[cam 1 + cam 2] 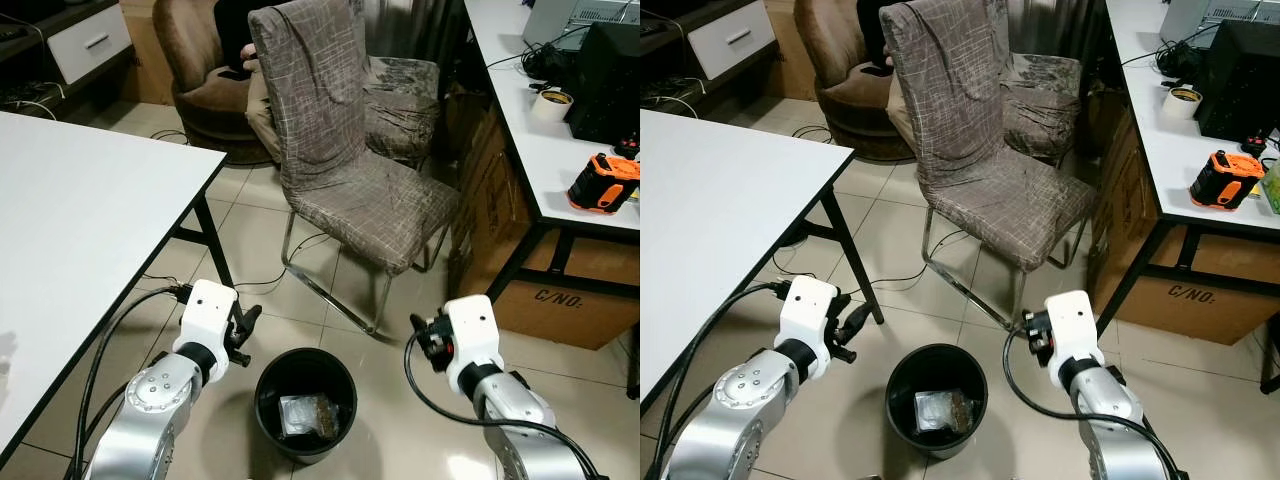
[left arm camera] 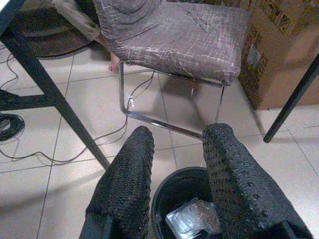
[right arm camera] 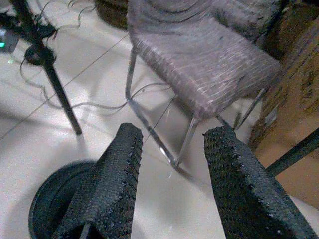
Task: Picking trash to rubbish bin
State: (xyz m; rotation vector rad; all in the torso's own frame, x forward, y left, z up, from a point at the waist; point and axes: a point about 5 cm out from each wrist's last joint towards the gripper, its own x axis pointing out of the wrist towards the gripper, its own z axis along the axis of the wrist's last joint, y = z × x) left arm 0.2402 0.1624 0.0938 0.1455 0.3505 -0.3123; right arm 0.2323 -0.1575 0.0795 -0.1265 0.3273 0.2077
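Both grippers' fingers (image 2: pixel 129 184) spread, holding nothing; bin (image 1: pixel 270 385) holds trash (image 1: pixel 305 415), partly hidden by its rim.

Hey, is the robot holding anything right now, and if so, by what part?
Nothing is held. The left gripper and the right gripper both stand open with bare floor between their fingers. A crumpled wrapper already lies in the black bin.
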